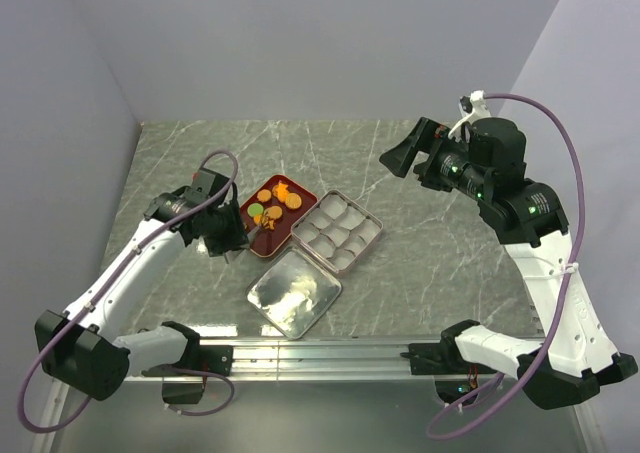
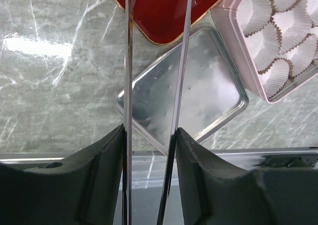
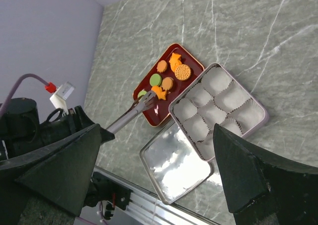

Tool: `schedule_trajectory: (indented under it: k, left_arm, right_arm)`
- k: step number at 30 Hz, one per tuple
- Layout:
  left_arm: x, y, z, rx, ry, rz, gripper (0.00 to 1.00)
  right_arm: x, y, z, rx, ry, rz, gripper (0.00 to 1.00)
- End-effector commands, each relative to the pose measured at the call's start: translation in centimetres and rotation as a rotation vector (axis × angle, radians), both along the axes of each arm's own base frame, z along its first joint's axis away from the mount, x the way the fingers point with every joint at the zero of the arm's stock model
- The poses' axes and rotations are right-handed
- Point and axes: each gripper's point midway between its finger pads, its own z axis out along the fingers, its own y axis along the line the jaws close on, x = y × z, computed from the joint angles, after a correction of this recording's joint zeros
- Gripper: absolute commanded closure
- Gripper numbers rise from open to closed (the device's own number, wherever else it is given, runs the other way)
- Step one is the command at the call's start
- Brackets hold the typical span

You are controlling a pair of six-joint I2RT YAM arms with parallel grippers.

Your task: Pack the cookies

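The cookies point(image 1: 278, 198) point(image 3: 169, 73), mostly orange with a couple of green ones, lie in a small red tray point(image 1: 268, 241) point(image 3: 155, 116). My left gripper point(image 1: 228, 241) point(image 2: 149, 133) is shut on metal tongs point(image 1: 250, 232) point(image 2: 128, 61) point(image 3: 130, 116). The tong tips rest at the tray's near end, against an orange star-shaped cookie point(image 3: 159, 92). Whether they pinch it is unclear. A pink tin point(image 1: 378, 229) point(image 3: 263, 116) lined with white paper cups point(image 2: 278, 31) sits just right of the tray. My right gripper point(image 1: 400, 158) point(image 3: 156, 128) hangs open, high over the right side of the table.
The tin's shiny metal lid point(image 1: 293, 293) point(image 2: 198, 91) point(image 3: 174, 165) lies flat in front of the tray and tin, close to the aluminium rail point(image 1: 330, 351) at the table's near edge. Grey walls close in the left, back and right sides.
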Motion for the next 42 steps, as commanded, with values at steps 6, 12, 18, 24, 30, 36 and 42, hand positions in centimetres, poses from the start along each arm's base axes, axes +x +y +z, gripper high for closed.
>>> schedule_trajectory:
  k: [6, 12, 18, 24, 30, 36, 42]
  left_arm:
    - [1.8, -0.9, -1.2, -0.02, -0.024, 0.025, 0.51]
    - [2.3, -1.1, -2.4, -0.009, 0.005, 0.031, 0.51]
    - [3.0, -1.4, -3.0, -0.002, 0.015, 0.027, 0.53]
    - [3.4, -1.9, -3.2, -0.011, 0.024, 0.014, 0.63]
    - [3.5, -2.3, -2.2, -0.031, 0.015, 0.0, 0.69]
    - [3.8, -2.2, 1.2, -0.038, -0.032, 0.006, 0.78]
    - [4.1, -2.0, 4.5, -0.046, -0.096, 0.0, 0.92]
  right_arm:
    - [0.2, -0.3, -0.1, -0.012, -0.011, -0.006, 0.0]
    - [0.2, -0.5, 0.0, -0.023, -0.018, -0.014, 0.0]
    - [0.3, -0.7, -0.3, -0.029, -0.014, -0.021, 0.0]
    - [0.4, -0.6, -0.4, -0.029, -0.011, -0.02, 0.0]
    - [0.4, -0.6, -0.5, -0.03, -0.012, -0.024, 0.0]
    - [0.5, -0.6, -0.5, -0.025, -0.012, -0.022, 0.0]
    - [0.5, -0.5, -0.3, -0.022, -0.017, -0.022, 0.0]
